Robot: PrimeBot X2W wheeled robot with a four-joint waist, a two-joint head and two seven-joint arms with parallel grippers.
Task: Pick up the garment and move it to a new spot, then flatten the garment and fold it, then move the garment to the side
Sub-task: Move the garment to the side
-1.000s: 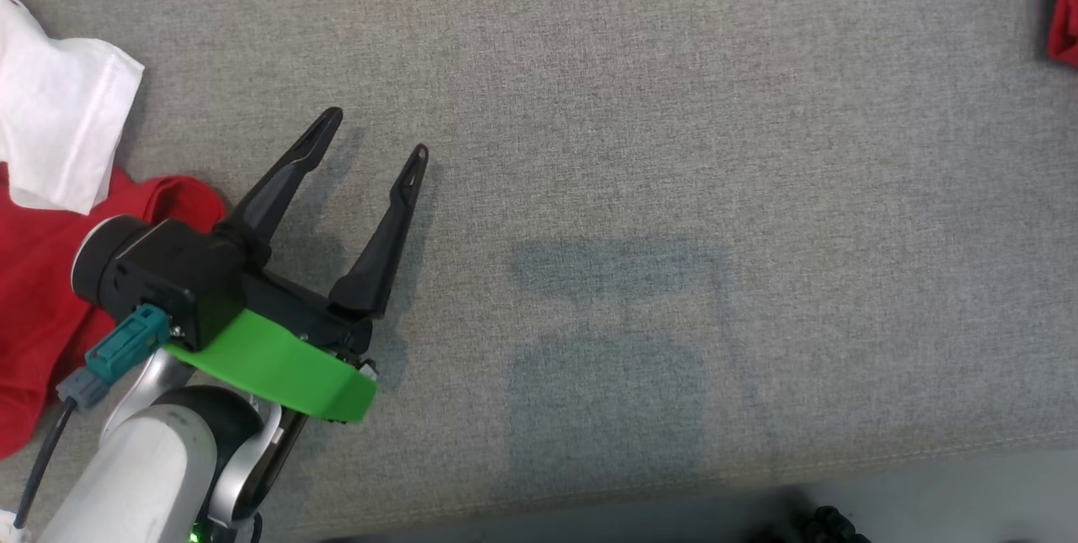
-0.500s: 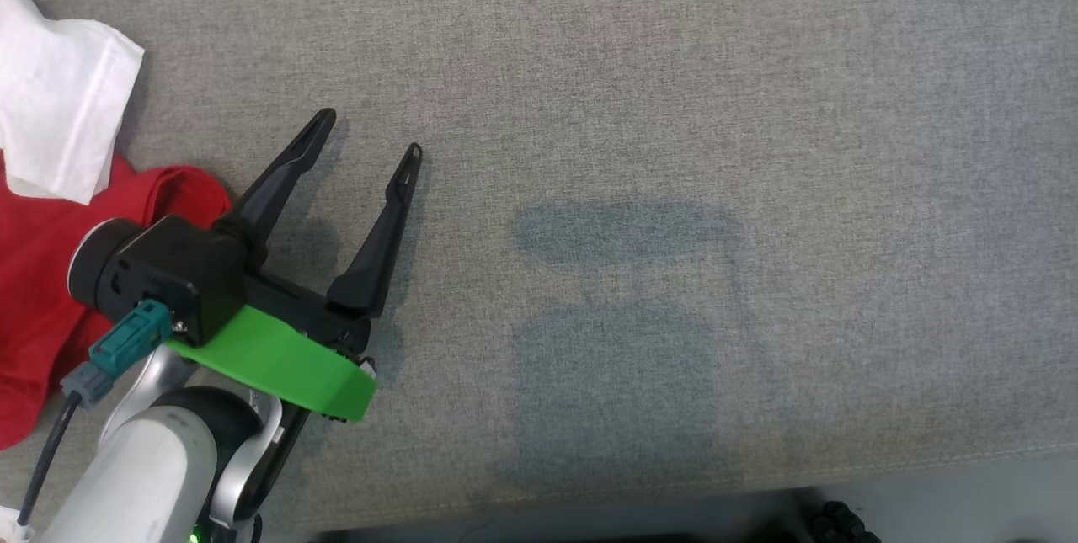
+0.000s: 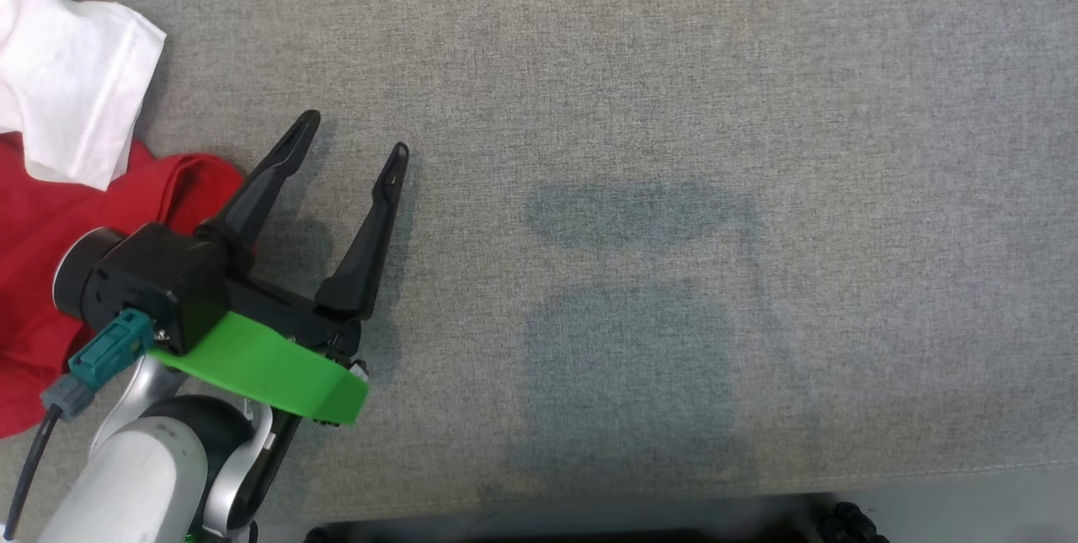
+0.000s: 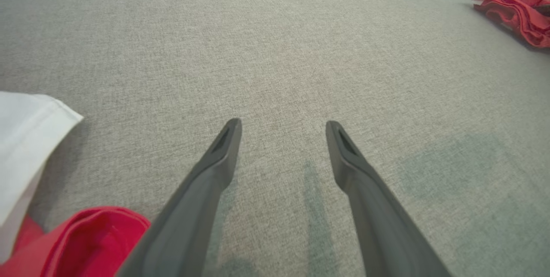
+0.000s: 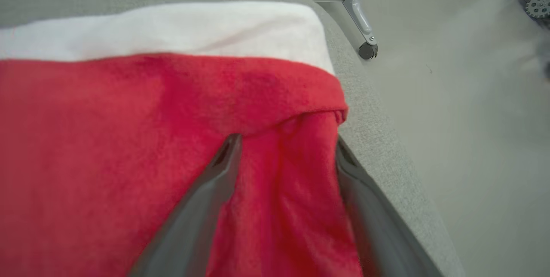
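A red garment (image 5: 107, 139) with a white part (image 5: 172, 28) lies at the grey surface's edge in the right wrist view. My right gripper (image 5: 286, 139) is open just over it, its fingers spread either side of a raised red fold. In the left wrist view a red and white bundle (image 4: 515, 6) lies at the far right of the surface. My left gripper (image 3: 352, 135) is open over bare grey cloth with nothing between its fingers (image 4: 223, 152).
Beside my left arm lies a second heap, red cloth (image 3: 42, 231) under a white piece (image 3: 76, 97). The grey padded surface (image 3: 674, 105) stretches wide to the right. Past its edge are pale floor (image 5: 472, 118) and a table leg with a caster (image 5: 365, 45).
The head camera has shifted, so the red cloth at the upper right corner has left the picture. My left gripper stays open in the same pose.
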